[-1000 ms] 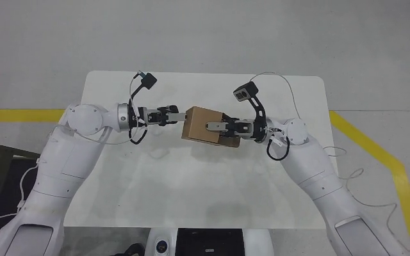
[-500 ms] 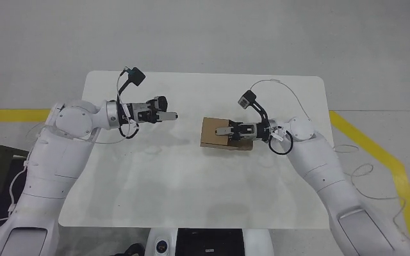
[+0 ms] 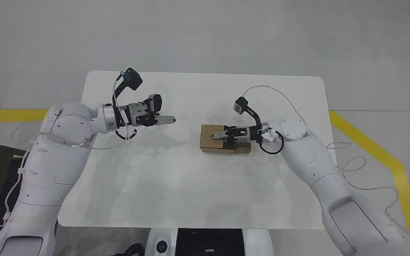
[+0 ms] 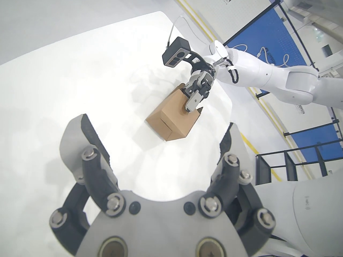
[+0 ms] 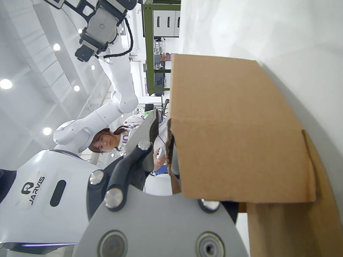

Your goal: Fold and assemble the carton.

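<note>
The brown carton (image 3: 211, 137) lies on the white table (image 3: 192, 192), right of centre, one flap sticking out at its far end (image 4: 197, 113). My right gripper (image 3: 222, 134) comes in from the right and is shut on the carton's upper wall. One finger (image 5: 146, 132) presses the wall's outside; the other is hidden behind the cardboard (image 5: 235, 135). My left gripper (image 3: 172, 118) hovers well to the left of the carton (image 4: 171, 116), open, with nothing between its pads (image 4: 91, 135).
Cables trail from both wrists over the table (image 3: 275, 89). Free white surface lies on all sides of the carton. A yellow floor line (image 3: 368, 144) runs past the table's right edge.
The left gripper has let go of the carton and drawn back to the left. The right gripper has brought the carton down onto the table, slightly to the right.
</note>
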